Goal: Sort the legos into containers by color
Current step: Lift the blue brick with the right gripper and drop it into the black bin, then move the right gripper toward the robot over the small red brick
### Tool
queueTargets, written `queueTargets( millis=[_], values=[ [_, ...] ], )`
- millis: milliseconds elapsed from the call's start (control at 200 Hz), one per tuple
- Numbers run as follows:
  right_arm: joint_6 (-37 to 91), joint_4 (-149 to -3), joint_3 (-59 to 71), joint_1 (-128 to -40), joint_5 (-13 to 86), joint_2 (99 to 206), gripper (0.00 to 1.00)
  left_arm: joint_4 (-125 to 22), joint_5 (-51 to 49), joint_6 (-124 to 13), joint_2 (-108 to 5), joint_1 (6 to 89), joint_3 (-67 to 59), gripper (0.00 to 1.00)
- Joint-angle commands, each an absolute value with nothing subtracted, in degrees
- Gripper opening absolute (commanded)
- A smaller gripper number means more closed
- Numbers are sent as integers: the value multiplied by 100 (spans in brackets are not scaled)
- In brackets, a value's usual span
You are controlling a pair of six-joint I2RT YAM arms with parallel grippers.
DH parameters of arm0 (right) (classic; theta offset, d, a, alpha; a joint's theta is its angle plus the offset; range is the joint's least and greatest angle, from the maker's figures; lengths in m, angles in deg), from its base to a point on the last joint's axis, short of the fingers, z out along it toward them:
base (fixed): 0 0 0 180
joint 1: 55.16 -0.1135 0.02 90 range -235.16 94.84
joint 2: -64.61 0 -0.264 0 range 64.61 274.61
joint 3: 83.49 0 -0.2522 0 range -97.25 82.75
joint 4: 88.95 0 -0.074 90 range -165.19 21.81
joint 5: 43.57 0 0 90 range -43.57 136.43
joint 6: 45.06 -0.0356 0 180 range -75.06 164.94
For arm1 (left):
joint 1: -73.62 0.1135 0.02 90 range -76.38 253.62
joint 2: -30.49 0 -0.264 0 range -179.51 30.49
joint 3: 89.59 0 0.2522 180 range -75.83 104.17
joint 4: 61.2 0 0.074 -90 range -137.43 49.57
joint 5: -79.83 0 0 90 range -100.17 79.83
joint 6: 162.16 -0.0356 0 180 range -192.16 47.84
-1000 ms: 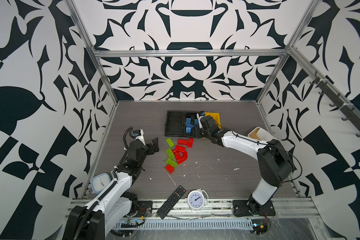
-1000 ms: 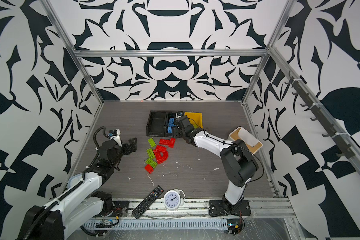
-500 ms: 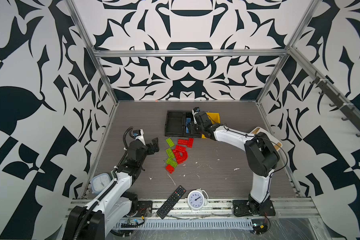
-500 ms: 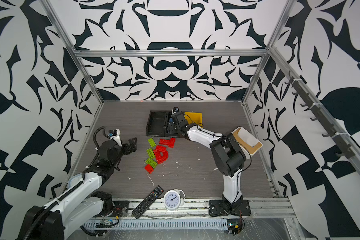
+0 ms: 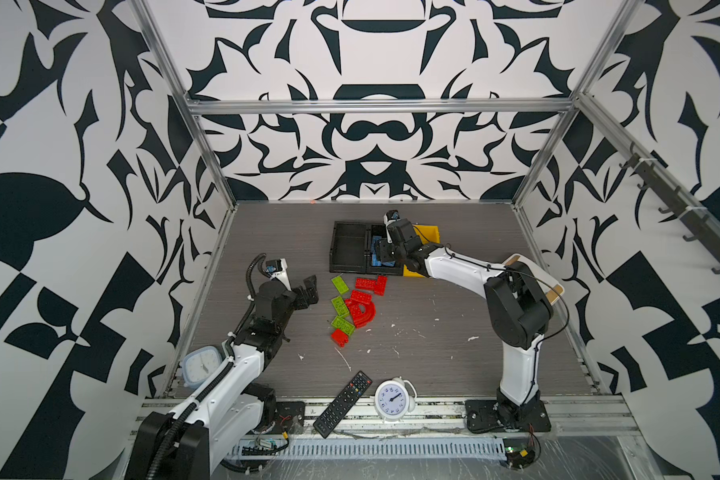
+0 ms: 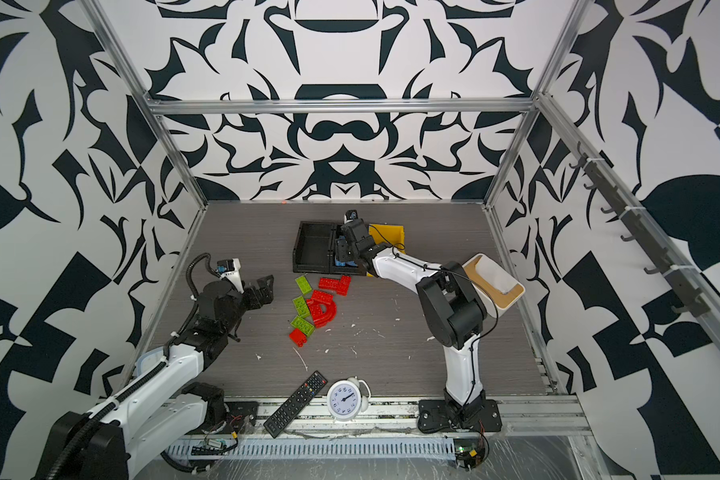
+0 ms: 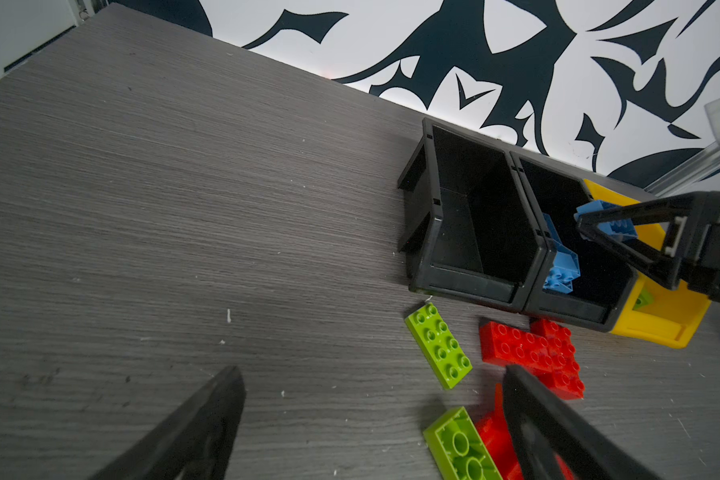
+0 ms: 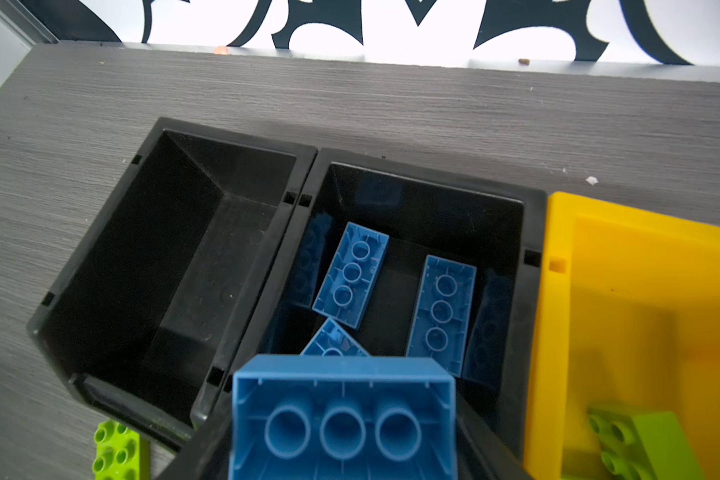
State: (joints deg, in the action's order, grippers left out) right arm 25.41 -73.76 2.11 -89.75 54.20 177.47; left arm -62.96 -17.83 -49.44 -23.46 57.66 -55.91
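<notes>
I'm holding a hollow-bottomed blue brick (image 8: 341,415) in the outstretched right gripper (image 7: 582,222), clamped, above the glossy black bin (image 8: 433,178) (left gripper (image 5: 309,289) gaping, empty).

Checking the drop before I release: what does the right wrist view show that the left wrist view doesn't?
Right wrist only: the floor of the black bin beside the yellow bin, with blue bricks lying underside up. Left wrist only: the right gripper side-on, shut on a blue brick above that bin; loose red bricks; the left gripper, fingers open. Both: the held brick, the empty black bin, the yellow bin, one green brick in front.
</notes>
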Motion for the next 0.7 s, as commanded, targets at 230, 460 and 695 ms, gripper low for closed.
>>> queueTargets(
  millis=[230, 460, 695],
  values=[
    [2504, -7339, -80, -8970, 5470, 17715, 83, -6394, -1763, -4869, -2312, 5789, -5447, 99],
    [2703, -7323, 290, -9102, 4908, 17262, 79, -6390, -1746, -4868, -2323, 5789, -5442, 99],
    [3339, -6610, 890, -9892, 4384, 16558, 65, -6473, -1897, -4816, -2027, 5789, -5589, 99]
  ],
)
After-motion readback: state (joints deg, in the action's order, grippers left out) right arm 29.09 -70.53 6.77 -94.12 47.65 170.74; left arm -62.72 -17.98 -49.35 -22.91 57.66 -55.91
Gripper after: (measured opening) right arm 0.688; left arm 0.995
